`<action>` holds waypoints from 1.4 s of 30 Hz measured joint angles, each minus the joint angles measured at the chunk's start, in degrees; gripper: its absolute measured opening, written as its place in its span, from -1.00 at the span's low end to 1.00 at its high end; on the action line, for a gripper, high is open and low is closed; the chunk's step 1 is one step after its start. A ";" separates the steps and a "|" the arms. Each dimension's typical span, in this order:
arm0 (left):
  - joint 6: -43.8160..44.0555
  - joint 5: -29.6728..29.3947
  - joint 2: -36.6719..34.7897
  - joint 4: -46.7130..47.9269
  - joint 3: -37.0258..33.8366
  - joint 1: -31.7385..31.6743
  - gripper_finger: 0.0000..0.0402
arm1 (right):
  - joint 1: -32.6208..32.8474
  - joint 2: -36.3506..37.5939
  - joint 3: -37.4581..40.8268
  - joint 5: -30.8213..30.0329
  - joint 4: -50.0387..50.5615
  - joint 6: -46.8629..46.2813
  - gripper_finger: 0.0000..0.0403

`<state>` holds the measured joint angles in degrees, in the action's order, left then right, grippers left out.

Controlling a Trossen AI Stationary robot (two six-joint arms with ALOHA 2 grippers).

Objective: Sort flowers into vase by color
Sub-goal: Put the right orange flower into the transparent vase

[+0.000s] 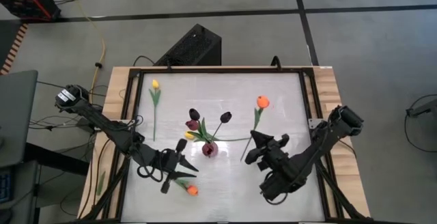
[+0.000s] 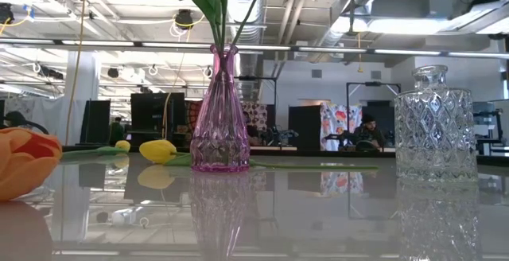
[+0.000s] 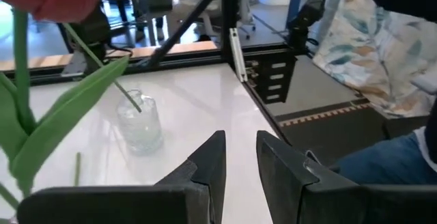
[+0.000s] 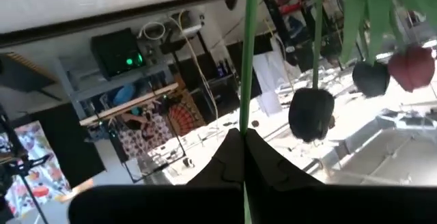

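**Tulips part-sorted on white worktop**

Pictured from above: pink vase [image 1: 209, 148] at centre of worktop [image 1: 287, 94], holding 2 black tulips and 1 dark red tulip [image 1: 194, 114]. Right gripper [image 1: 254, 142] clamped shut on thin green stem of orange tulip [image 1: 262, 102], just right of vase. Left gripper [image 1: 185, 157] near front-left, fingers a little apart, nothing seen between them, beside second orange tulip [image 1: 192, 190] lying flat. 1 yellow tulip [image 1: 155, 85] lying far left, another [image 1: 189, 135] against vase. Clear glass vase [image 2: 434, 138] standing empty in low view.
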<state>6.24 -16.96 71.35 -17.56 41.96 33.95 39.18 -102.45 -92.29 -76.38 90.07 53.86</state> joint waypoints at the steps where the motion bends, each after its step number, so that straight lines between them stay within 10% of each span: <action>1: -0.32 -0.47 0.00 0.01 0.01 0.02 -0.65 | 0.03 0.40 0.02 -0.30 -0.04 0.05 -0.90; 14: -4.50 -0.55 0.00 1.84 -0.01 -0.11 -0.65 | 8.39 13.36 7.74 2.63 0.04 -13.08 -0.90; 22: -3.57 -0.32 0.00 2.23 -0.01 -1.77 -0.65 | 10.05 17.85 18.82 0.05 0.02 -11.22 -0.90; 42: -2.52 -0.36 0.00 1.28 -0.01 -5.86 -0.65 | 5.46 16.12 18.99 2.72 -0.01 -2.73 -0.90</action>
<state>3.71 -17.31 71.35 -16.28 41.95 28.10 44.64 -86.33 -73.30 -73.66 90.06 51.13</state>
